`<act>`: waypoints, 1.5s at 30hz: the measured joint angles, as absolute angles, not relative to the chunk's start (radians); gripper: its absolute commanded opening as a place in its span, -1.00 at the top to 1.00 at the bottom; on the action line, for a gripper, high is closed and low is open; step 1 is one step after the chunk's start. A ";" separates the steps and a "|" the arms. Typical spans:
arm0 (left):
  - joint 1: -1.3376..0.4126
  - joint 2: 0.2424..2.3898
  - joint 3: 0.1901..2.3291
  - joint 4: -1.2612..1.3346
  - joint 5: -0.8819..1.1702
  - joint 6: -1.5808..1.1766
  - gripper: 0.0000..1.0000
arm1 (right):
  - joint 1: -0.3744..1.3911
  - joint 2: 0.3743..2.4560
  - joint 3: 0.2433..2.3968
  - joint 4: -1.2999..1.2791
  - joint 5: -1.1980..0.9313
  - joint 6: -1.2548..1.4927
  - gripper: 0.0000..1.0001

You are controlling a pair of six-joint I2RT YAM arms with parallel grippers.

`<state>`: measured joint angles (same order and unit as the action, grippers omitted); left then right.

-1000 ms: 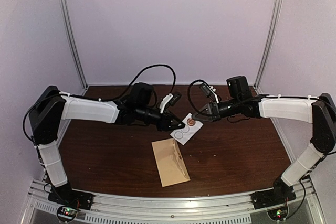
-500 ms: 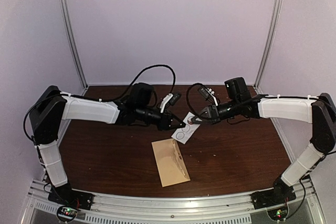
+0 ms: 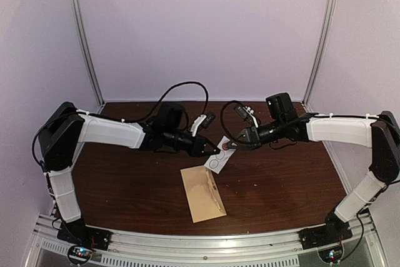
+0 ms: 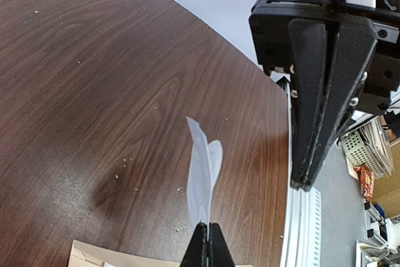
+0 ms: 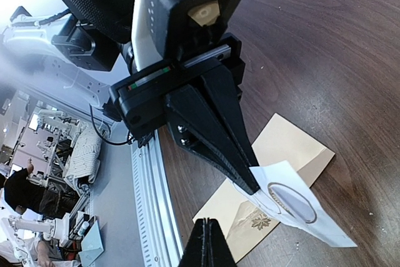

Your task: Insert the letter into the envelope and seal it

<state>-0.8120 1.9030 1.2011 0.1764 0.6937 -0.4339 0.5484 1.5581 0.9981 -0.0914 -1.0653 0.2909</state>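
1. In the top view, the left arm reaches from the left edge toward the centre of the frame, with its forearm nearly level.
2. The left gripper points right, its jaws pinched together on the corner of a white card.
3. The right arm stretches in from the right edge, also nearly level.
4. The right gripper points left with its jaws pressed flat together, its tip just beside the left gripper's tip.

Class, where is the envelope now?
Top view: the envelope lies flat on the table, centred towards its near edge, just nearer than the sticker card.
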 measured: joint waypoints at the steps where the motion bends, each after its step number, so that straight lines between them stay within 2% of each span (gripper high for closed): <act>1: -0.812 1.905 1.201 0.176 0.693 -0.438 1.00 | 0.549 1.558 0.998 -0.093 -1.058 0.290 0.87; 4: -0.812 1.906 1.202 0.167 0.694 -0.448 1.00 | 0.551 1.545 0.998 -0.106 -1.007 0.274 0.56; 6: -0.812 1.906 1.205 0.161 0.696 -0.456 1.00 | 0.553 1.521 0.998 -0.123 -0.949 0.245 0.44; 16: -0.812 1.906 1.207 0.133 0.740 -0.491 1.00 | 0.620 1.441 1.011 -0.207 -0.717 0.084 0.23; 31: -0.812 1.905 1.207 0.103 0.780 -0.515 1.00 | 0.640 1.491 1.041 -0.260 -0.646 0.025 0.36; 39: -0.812 1.895 1.207 0.103 0.787 -0.516 1.00 | 0.644 1.516 1.045 -0.270 -0.647 -0.004 0.34; 45: -0.812 1.894 1.207 0.102 0.789 -0.517 1.00 | 0.644 1.537 1.053 -0.283 -0.646 -0.019 0.54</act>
